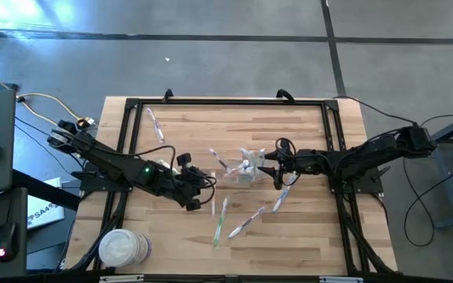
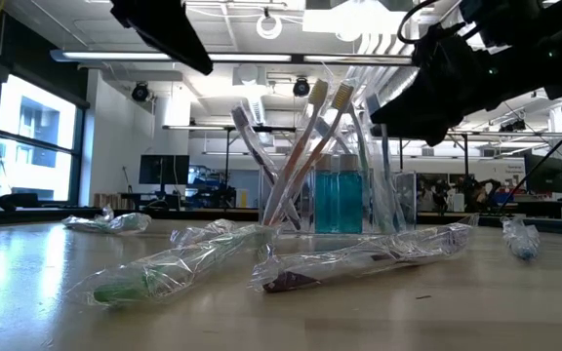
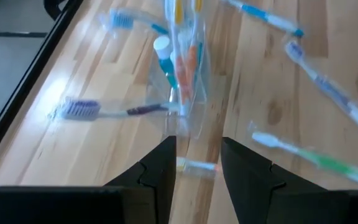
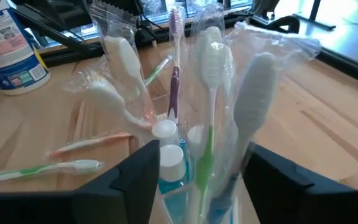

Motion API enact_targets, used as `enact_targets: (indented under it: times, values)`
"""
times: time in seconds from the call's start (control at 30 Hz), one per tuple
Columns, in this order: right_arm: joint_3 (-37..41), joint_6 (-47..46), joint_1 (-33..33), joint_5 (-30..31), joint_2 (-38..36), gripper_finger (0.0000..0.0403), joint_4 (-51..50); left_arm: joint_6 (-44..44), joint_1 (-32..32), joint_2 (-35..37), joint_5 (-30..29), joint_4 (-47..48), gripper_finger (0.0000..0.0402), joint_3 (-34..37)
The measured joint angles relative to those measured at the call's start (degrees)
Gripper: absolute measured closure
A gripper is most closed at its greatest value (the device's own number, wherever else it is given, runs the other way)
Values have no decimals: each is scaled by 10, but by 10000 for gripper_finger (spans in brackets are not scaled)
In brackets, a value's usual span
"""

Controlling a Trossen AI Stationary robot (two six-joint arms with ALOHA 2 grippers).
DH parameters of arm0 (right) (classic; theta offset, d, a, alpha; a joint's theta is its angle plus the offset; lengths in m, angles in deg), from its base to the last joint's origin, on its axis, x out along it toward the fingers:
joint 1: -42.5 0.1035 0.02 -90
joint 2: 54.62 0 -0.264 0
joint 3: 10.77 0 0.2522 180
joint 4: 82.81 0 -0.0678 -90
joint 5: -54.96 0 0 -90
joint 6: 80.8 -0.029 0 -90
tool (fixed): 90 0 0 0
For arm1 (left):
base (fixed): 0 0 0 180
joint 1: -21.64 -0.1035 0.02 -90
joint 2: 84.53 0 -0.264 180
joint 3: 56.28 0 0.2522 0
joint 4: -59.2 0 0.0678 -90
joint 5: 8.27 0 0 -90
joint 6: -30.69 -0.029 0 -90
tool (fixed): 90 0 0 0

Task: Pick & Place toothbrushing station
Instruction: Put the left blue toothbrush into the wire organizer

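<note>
Several wrapped toothbrushes (image 4: 211, 93) and white-capped tubes (image 4: 166, 149) stand upright in the transparent container (image 1: 246, 169) near the middle of the bench (image 1: 305, 236). Just beside the container, the right gripper (image 1: 271, 167) has its fingers apart around it. The left gripper (image 1: 201, 191), near the container's other side, has its fingers apart and empty.

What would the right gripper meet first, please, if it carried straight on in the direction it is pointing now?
Most likely the transparent container of wrapped toothbrushes. The right gripper has its open fingers on either side of it, so the bundle looks to be directly ahead, though exact depth is unclear.
</note>
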Motion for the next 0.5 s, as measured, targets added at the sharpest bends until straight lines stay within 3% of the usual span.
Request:
enact_targets:
  times: [0.27, 0.5]
  values:
    - [0, 23, 1, 7, -34, 194, 2, 45, 0, -2, 35, 6, 277, 0]
    - [0, 70, 48, 11, -89, 207, 3, 43, 0, -40, 53, -13, 277, 0]
